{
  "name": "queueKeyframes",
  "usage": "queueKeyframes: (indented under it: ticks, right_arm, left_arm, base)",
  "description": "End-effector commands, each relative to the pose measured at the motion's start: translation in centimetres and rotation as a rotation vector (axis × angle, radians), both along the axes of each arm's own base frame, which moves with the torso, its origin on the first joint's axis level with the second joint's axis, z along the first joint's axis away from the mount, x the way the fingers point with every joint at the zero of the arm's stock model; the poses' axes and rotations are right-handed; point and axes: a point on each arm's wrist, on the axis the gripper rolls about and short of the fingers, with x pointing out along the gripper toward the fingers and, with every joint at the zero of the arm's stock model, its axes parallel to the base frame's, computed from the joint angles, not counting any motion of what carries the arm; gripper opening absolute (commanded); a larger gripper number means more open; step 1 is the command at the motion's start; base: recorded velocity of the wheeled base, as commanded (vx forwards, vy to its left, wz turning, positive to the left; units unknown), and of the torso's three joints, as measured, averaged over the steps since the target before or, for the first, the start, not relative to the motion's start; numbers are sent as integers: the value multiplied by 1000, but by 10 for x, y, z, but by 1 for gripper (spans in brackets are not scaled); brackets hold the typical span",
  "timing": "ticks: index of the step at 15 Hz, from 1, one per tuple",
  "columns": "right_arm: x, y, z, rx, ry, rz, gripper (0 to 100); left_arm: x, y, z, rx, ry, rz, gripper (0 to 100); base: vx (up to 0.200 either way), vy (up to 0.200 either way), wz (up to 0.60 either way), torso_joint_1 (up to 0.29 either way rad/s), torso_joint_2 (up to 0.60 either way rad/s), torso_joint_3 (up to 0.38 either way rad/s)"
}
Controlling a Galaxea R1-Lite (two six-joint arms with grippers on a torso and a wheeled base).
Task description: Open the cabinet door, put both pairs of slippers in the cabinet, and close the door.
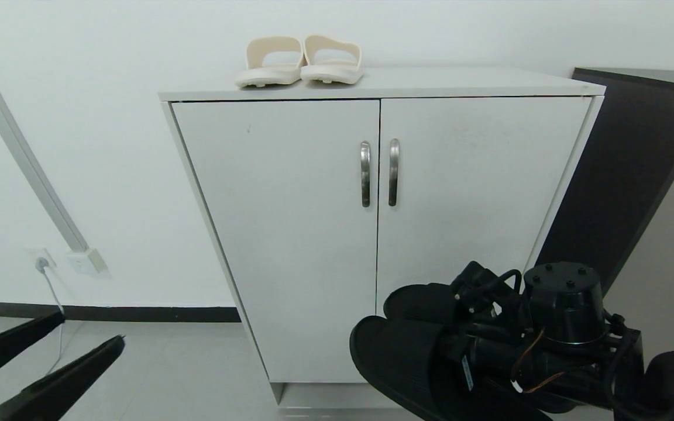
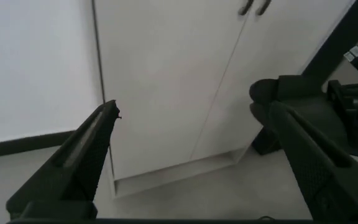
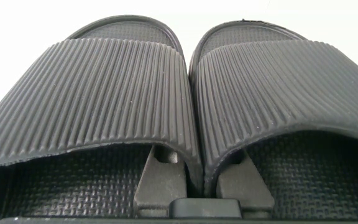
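- 2 black slippers (image 1: pixel 407 351), side by side, clenched in the right gripper (image 3: pixel 201 190), low before the cabinet (image 1: pixel 290 234).
- 2 cream slippers (image 1: pixel 300 61) sit on top.
- 2 doors (image 1: pixel 477 187) shut, blocking entry.
- Left gripper (image 1: pixel 91 328) spread, empty.

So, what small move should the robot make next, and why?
Probably raise the open left gripper toward the left door handle. Both cabinet doors are shut, and the right gripper is clamped on the black slippers, so only the left arm is free to pull a door open.
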Motion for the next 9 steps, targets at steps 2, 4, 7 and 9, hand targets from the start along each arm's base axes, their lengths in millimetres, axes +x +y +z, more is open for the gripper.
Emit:
queueKeyframes:
  ticks: [2,4,7,9]
  right_arm:
    - [1,0,2,15,-19,-3,0]
    - [0,0,2,18,-25,-2,0]
    - [-3,-1,5,24,-32,2,0]
    - [-3,-1,5,26,-32,2,0]
  left_arm:
    - [60,-30,1,7,80,-202,100]
    - [71,-48,4,11,83,-297,100]
    - [91,-75,10,10,92,-396,100]
    - [112,-92,18,8,85,-422,100]
  base:
    - [0,0,0,0,0,0]
    - [0,0,0,0,0,0]
    - [0,0,0,0,0,0]
    - [0,0,0,0,0,0]
